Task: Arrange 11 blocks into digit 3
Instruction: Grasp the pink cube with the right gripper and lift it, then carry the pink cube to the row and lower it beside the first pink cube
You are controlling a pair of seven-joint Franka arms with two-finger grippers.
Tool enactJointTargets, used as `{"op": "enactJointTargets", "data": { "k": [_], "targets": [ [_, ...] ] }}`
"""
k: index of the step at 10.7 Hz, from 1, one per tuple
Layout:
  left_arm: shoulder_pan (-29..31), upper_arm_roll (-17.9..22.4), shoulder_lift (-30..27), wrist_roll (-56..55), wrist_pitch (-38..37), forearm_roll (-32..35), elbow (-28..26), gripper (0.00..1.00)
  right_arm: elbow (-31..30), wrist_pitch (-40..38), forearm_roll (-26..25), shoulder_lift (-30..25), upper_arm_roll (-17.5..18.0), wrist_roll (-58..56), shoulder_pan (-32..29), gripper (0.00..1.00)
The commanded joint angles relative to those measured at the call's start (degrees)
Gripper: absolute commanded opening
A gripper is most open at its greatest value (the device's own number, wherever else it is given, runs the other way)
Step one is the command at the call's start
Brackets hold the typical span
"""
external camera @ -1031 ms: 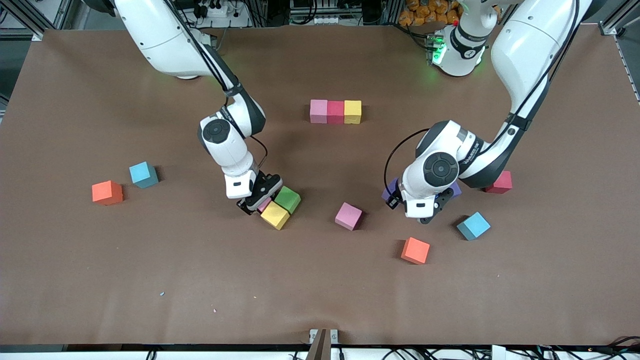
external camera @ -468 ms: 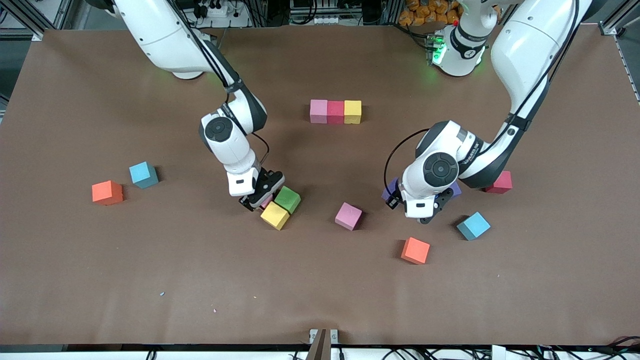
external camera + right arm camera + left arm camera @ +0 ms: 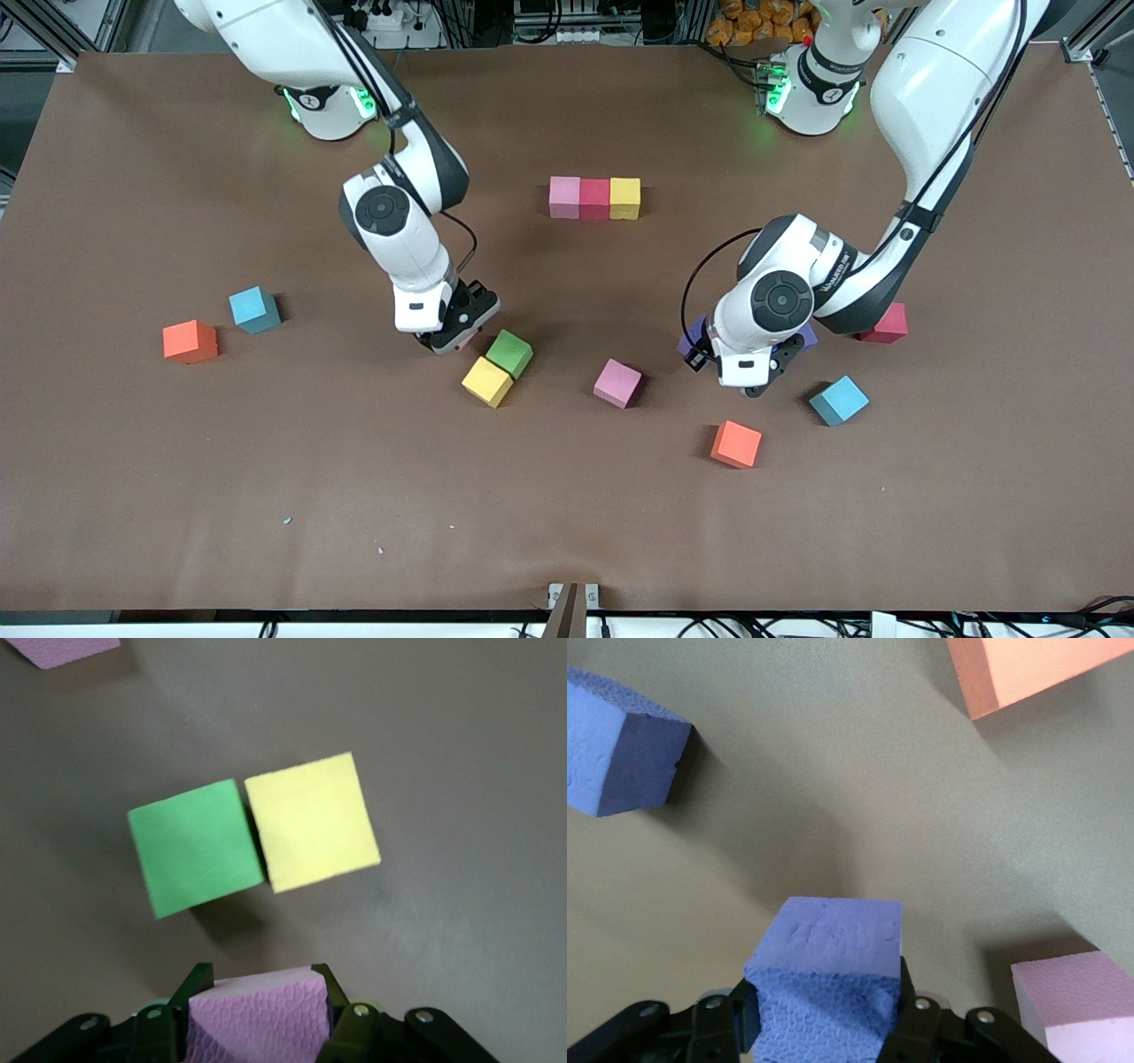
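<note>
On the brown desk (image 3: 567, 514), an orange block (image 3: 190, 341) and a light blue block (image 3: 254, 309) lie toward the right arm's end, and the right tool (image 3: 449, 339) is clenched on a pink block (image 3: 259, 1019), lifted just above the touching green block (image 3: 509, 353) and yellow block (image 3: 487, 382). At twelve o'clock sits a touching row (pink, red, yellow) (image 3: 594, 198), the digit's only row so far. A loose pink block (image 3: 617, 383) lies between the arms, and the left tool (image 3: 753, 383) grips a purple block (image 3: 828, 979) above the desk.
</note>
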Motion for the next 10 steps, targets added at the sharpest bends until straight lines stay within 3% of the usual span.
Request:
{"op": "enactJointTargets", "data": {
  "k": [1, 4, 10],
  "targets": [
    [0.29, -0.18, 0.38, 0.98, -0.94, 1.87, 0.92, 0.0, -6.69, -0.4, 0.96, -6.36, 0.06, 9.61, 0.72, 0.0],
    [0.47, -0.18, 0.29, 2.82, -0.94, 1.87, 0.92, 0.0, -10.4, 0.31, 0.88, -11.64, -0.03, 29.11, 4.41, 0.0],
    [0.65, -0.18, 0.37, 3.97, -0.94, 1.87, 0.83, 0.0, -10.58, 3.55, -0.53, -11.66, -0.29, 54.99, 12.14, 0.0]
  ]
}}
